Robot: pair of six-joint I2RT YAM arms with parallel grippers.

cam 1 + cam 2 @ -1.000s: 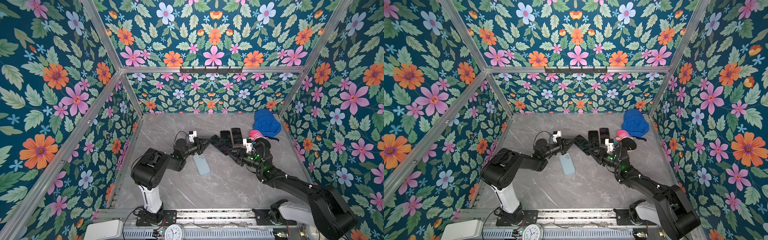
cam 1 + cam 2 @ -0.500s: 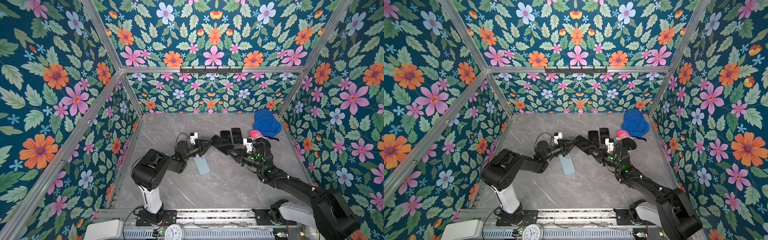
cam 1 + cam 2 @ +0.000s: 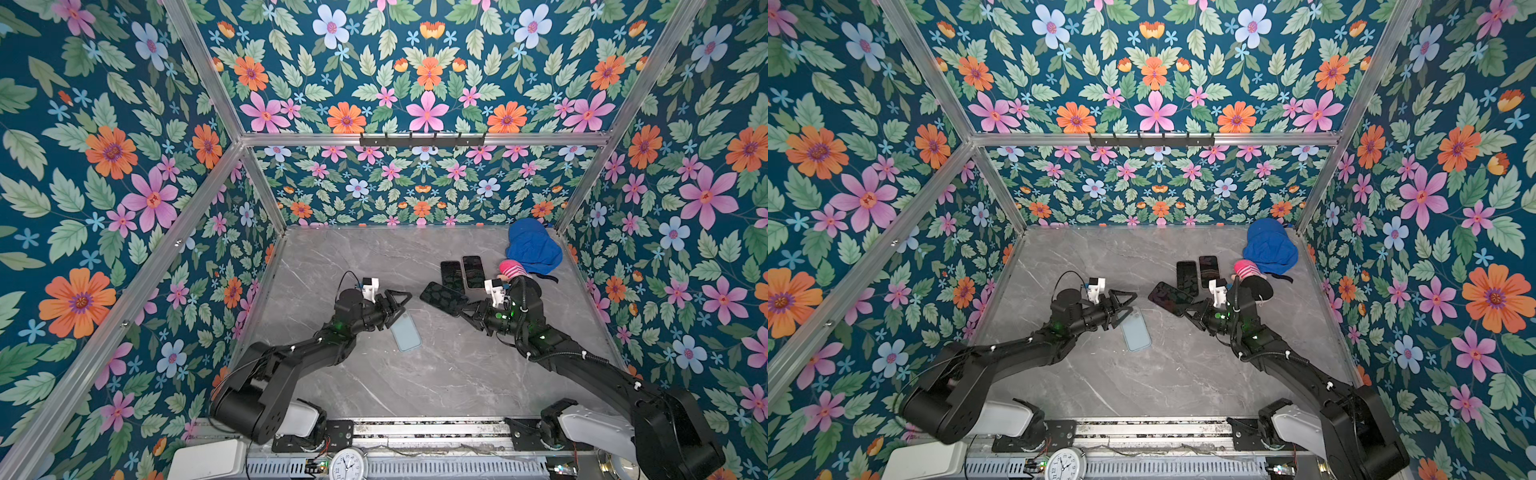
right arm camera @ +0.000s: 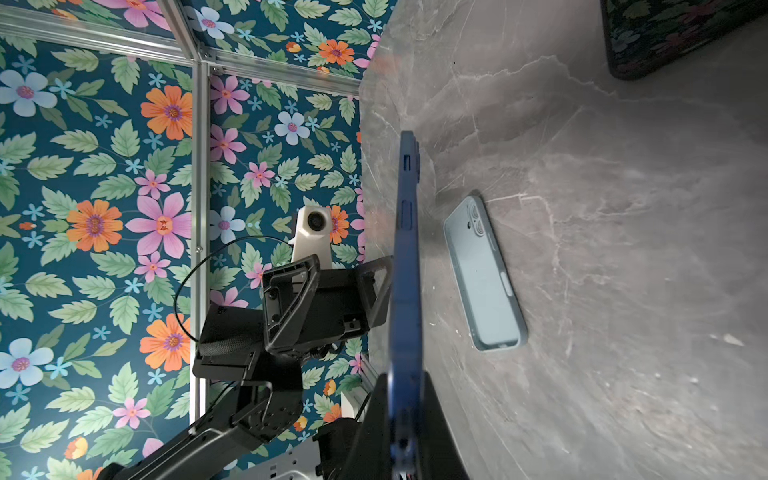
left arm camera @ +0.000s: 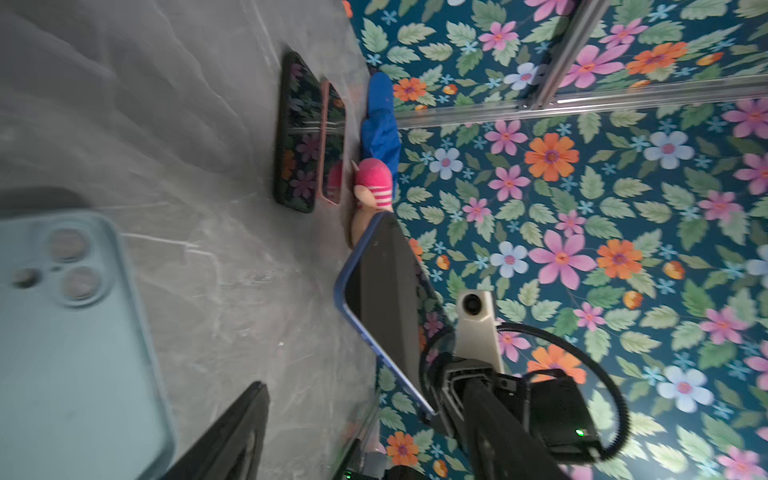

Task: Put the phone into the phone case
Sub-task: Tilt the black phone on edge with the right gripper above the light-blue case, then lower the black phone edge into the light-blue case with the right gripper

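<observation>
Grey marble counter (image 3: 374,257), floral walls. Right hand (image 3: 465,309) clamped on one short end of phone (image 3: 441,296); phone raised off counter, jutting toward left hand (image 3: 400,307). Left hand wide, empty, above camera end of case (image 3: 406,334). Case flat on counter beneath left hand, apparently open side up.

We flag these risks:
- end grip lets phone pivot or slip
- unpinned case skids

Dark phone (image 3: 451,272) and pink-edged phone (image 3: 473,271) flat, side by side, toward the bench's (image 3: 374,257) far right. Blue cloth (image 3: 532,249) bunched in the far right corner. Pink striped toy (image 3: 512,268) just beside cloth and pink-edged phone. Clock (image 3: 348,465) just past the near edge. Hook rail (image 3: 422,139) high on the far wall (image 3: 415,191).
</observation>
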